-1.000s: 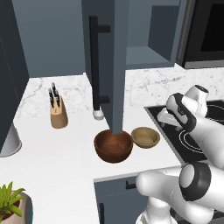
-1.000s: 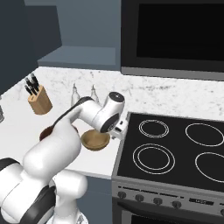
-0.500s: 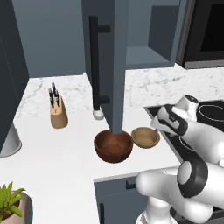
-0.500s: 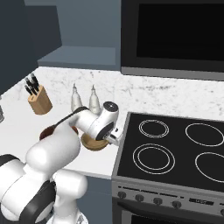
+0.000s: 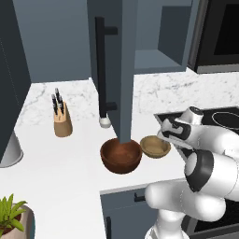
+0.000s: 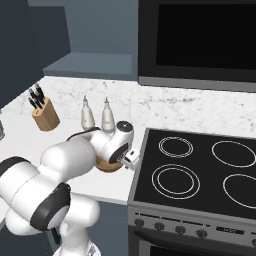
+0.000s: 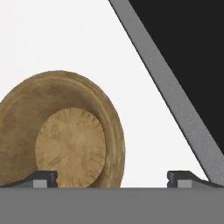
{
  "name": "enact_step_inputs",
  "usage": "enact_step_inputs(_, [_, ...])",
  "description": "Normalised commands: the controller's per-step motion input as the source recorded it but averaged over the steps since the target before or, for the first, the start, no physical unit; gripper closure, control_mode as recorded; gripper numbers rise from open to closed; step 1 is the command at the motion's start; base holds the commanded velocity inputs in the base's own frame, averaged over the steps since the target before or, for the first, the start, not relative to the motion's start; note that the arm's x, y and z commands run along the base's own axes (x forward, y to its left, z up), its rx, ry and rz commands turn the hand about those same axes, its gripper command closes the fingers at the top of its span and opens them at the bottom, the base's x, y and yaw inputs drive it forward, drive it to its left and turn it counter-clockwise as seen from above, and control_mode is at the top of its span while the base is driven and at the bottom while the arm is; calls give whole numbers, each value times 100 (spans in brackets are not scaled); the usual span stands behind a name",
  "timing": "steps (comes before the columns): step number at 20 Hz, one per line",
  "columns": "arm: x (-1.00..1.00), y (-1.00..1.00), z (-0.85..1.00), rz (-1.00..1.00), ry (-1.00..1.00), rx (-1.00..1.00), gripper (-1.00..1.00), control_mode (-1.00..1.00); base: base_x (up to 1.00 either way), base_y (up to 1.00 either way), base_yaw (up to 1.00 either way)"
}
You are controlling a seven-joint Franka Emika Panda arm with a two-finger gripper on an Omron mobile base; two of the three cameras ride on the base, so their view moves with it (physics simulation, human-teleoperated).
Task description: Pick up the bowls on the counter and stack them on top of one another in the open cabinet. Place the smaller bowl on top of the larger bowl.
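A: Where are the two bowls?

B: Both sit on the counter (image 5: pixel 70 163), near its front edge. The larger bowl (image 5: pixel 121 156), dark reddish-brown, stands right below the lower edge of the open cabinet door (image 5: pixel 122 70). The smaller bowl (image 5: pixel 155 146), light tan, is just to its right, close beside it, between the dark bowl and the stove top (image 6: pixel 200 170).

A: And the pincer?

B: The pincer (image 7: pixel 112 177) hangs low over the tan bowl's right side, next to the stove's edge. In the hand view its two dark tips stand spread as wide as they go: one tip lies over the bowl's inside, the other over bare counter beyond the rim. Nothing is between them, nothing is held.

A: Anything in the cabinet?

B: The cabinet (image 5: pixel 158 42) shows a bare blue-grey shelf above the counter, with the door swung out and its long black bar handle (image 5: pixel 101 70) facing left.

A: What else is on the counter?

B: A knife block (image 5: pixel 62 122) further back on the left, and two pale shakers (image 6: pixel 96 116) by the wall behind the arm
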Motion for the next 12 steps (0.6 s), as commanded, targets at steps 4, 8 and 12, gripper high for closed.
enact_step_inputs(4, [15,0,-34,-9,6,0,-100,-100,0,0,0])
enact_step_inputs(8, [18,0,-34,-7,7,0,-100,-100,0,0,0])
enact_step_inputs(12, [17,0,-38,-6,6,0,-100,-100,0,0,0])
